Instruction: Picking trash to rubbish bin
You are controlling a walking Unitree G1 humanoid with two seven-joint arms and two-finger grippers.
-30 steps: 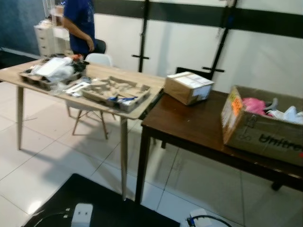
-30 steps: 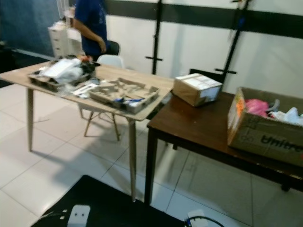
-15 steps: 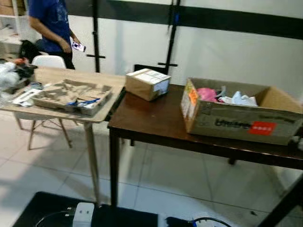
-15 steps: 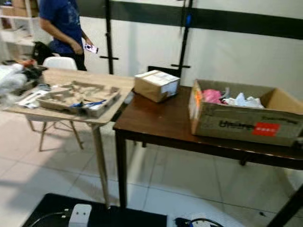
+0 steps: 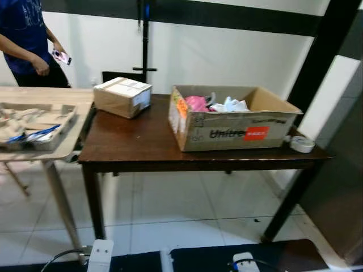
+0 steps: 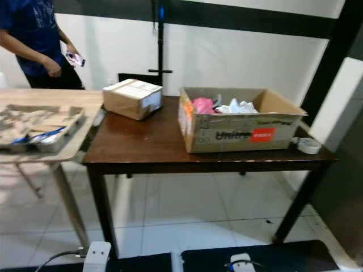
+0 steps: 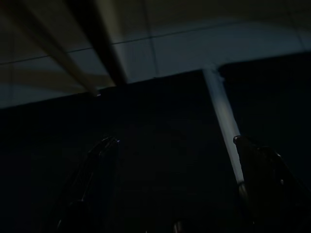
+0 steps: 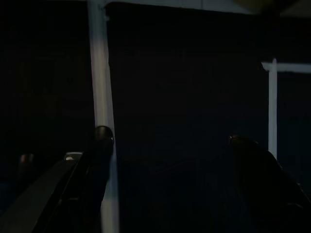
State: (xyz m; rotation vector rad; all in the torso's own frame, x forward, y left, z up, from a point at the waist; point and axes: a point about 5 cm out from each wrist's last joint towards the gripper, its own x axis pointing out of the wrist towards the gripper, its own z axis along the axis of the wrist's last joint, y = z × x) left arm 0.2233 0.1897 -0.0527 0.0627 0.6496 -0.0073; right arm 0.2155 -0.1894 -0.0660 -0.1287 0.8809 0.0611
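An open cardboard box (image 5: 232, 133) printed "Unitree" stands on the dark wooden table (image 5: 136, 147), right of centre. Inside it lie a pink crumpled piece (image 5: 195, 103) and white crumpled trash (image 5: 229, 105). Both arms hang low over the floor. In the dark left wrist view my left gripper (image 7: 172, 145) is open with nothing between its fingers. My right gripper (image 8: 167, 138) is open too, above a dark mat with pale stripes.
A small taped box (image 5: 122, 96) sits at the dark table's back left and a tape roll (image 5: 302, 144) at its right end. A light table (image 5: 76, 144) with a pulp tray (image 5: 34, 124) adjoins on the left. A person (image 5: 25, 34) holding a phone stands behind it. A dark pillar (image 5: 323, 45) rises on the right.
The whole picture has slid left as the camera turned right. The dark table and open box now sit in the middle; the light table is at the left edge.
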